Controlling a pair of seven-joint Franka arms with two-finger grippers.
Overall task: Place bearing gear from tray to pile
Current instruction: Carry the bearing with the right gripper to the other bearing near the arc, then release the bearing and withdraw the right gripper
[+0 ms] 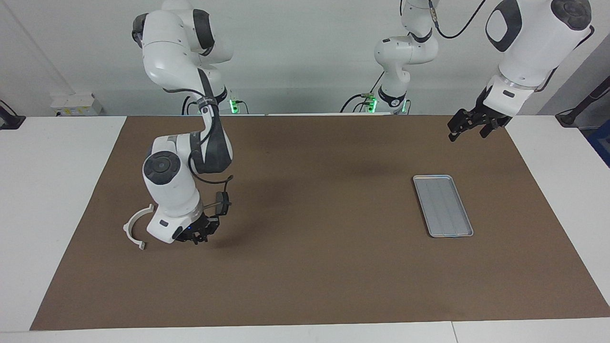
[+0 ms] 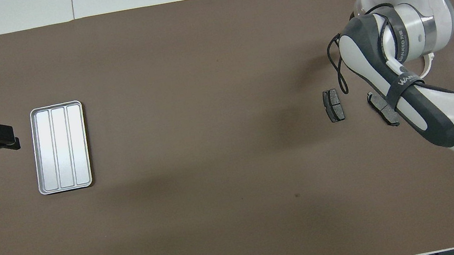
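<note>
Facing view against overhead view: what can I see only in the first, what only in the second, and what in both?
Only the facing view: the right gripper, shut, low over the mat beside the white half-ring, here seen almost whole. Only the overhead view: a second brake pad, partly under the right arm. Both: the empty tray, the left gripper waiting open in the air, and one brake pad nearer the table's middle.

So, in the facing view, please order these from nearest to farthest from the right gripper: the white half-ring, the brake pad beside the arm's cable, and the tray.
Measured from the right gripper, which hangs low over the pile:
1. Brake pad, just beside it, nearer to the robots.
2. White half-ring, a little farther away, at the right arm's end of the table.
3. Tray, much the farthest, toward the left arm's end.
</note>
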